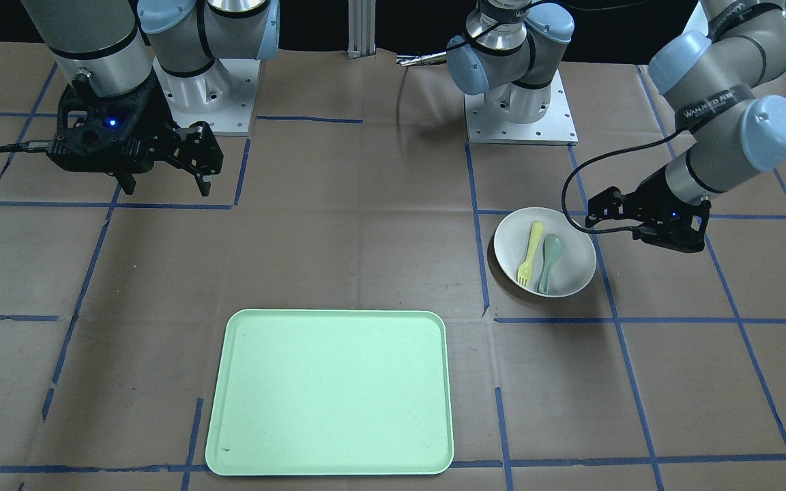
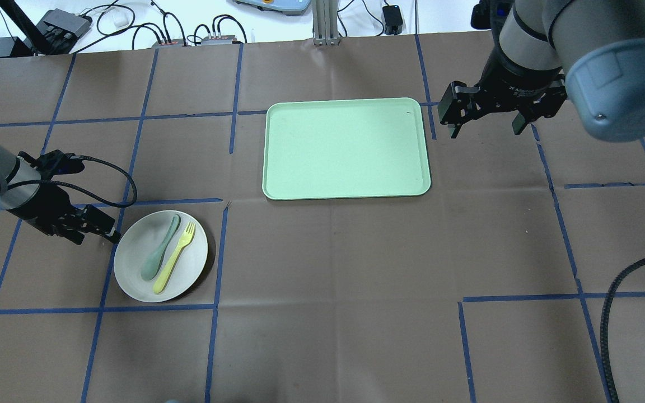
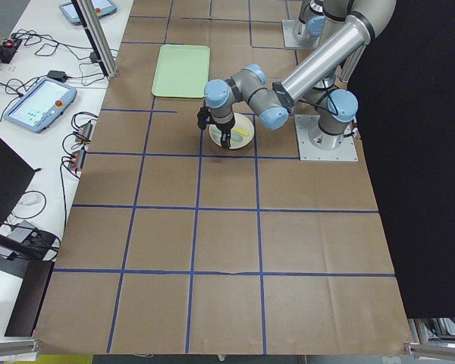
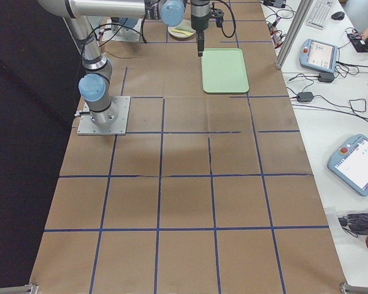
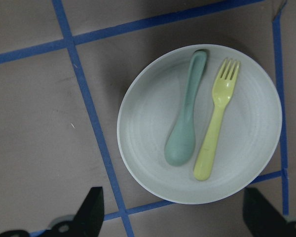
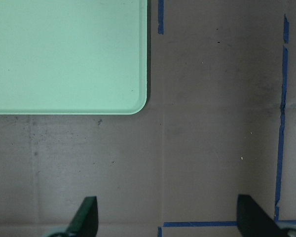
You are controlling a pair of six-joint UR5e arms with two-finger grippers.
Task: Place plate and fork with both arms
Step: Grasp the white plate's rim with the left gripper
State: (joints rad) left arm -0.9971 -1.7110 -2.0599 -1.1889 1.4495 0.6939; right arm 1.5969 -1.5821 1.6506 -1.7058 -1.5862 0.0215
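My left jaws, wide open and empty, hang beside the round off-white plate [image 5: 148, 123]; tilting it could spill the pale-yellow plastic fork [image 5: 214, 128]. My right jaws gape empty.

— What covers the table [image 2: 328, 268]?
— Matt brown paper, creased, lined with blue tape [image 5: 91, 114].
— The tray [image 2: 345, 148]?
— Smooth mint plastic with a faint sheen. The plate [image 5: 148, 108] looks matt and finely ringed; the fork [image 5: 213, 129] and spoon [image 5: 188, 106] are smooth plastic.
— The arms [image 1: 707, 82]?
— Satin grey metal, with glossy blue caps [image 1: 772, 133].
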